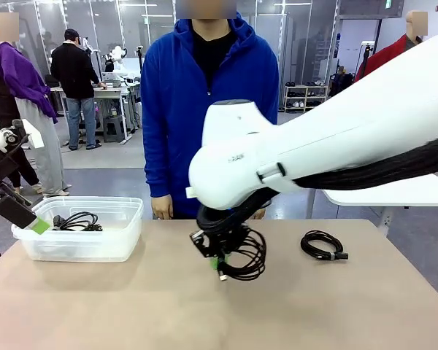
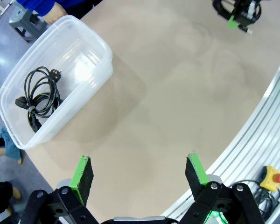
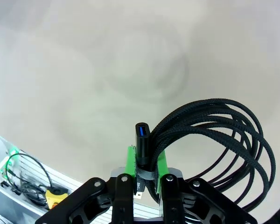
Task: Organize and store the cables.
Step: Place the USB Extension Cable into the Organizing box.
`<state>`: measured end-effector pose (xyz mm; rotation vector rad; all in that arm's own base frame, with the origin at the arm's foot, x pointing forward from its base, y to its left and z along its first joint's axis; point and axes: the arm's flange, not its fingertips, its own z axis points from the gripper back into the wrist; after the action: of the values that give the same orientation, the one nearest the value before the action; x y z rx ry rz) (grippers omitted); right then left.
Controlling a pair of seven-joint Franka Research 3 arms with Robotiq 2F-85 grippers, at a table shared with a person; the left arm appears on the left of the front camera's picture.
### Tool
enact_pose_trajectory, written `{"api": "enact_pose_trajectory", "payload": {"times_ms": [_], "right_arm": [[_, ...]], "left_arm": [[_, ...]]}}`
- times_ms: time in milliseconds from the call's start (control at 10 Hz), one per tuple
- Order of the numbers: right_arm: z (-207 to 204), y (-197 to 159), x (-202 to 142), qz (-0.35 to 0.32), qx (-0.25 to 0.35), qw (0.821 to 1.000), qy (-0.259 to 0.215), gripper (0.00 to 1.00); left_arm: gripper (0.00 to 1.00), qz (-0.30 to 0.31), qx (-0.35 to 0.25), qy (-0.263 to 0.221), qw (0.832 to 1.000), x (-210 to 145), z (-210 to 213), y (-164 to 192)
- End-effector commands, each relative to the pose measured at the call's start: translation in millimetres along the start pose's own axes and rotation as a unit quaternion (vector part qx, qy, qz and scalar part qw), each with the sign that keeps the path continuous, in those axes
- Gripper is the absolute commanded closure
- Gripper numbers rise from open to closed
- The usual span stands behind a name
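right gripper (image 3: 147,158) pinched on braided cable coil (image 3: 214,135) beside its plug (image 3: 142,133), at middle of table (image 1: 95,306). should lower it to table, toward bin (image 1: 120,237), release there. left gripper (image 2: 140,170) jaws wide, empty. front view gives third coil (image 1: 323,246), well apart at right; right wrist view, pinch itself.

Left fingers (image 2: 82,175) wide, right fingers (image 3: 130,161) tight.

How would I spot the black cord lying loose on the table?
On the tan tabletop, look toward the robot's right side. A coiled black cord lies there alone on bare table; one coil sits in the clear plastic bin, a braided coil hangs pinched in the right claw.
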<state>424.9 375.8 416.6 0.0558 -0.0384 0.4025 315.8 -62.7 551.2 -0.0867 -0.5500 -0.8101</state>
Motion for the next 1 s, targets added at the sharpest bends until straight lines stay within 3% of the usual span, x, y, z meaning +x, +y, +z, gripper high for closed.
{"api": "enact_pose_trajectory", "payload": {"times_ms": [0, 400, 900], "right_arm": [[-18.9, 21.3, 17.4, -0.012, -0.004, 1.0, 0.005, 0.8], [-54.6, 40.6, 27.3, -0.036, 0.01, 0.999, 0.004, 0.8], [-83.7, 38.6, 32.9, -0.049, 0.007, 0.999, 0.011, 0.8]], "left_arm": [[0.0, -0.002, 0.002, 0.0, 1.0, 0.8, 1.0, -1.6], [0.0, -0.002, 0.002, 0.0, 1.0, 0.8, 1.0, -1.6], [0.0, -0.002, 0.002, 0.0, 1.0, 0.8, 1.0, -1.6]]}}
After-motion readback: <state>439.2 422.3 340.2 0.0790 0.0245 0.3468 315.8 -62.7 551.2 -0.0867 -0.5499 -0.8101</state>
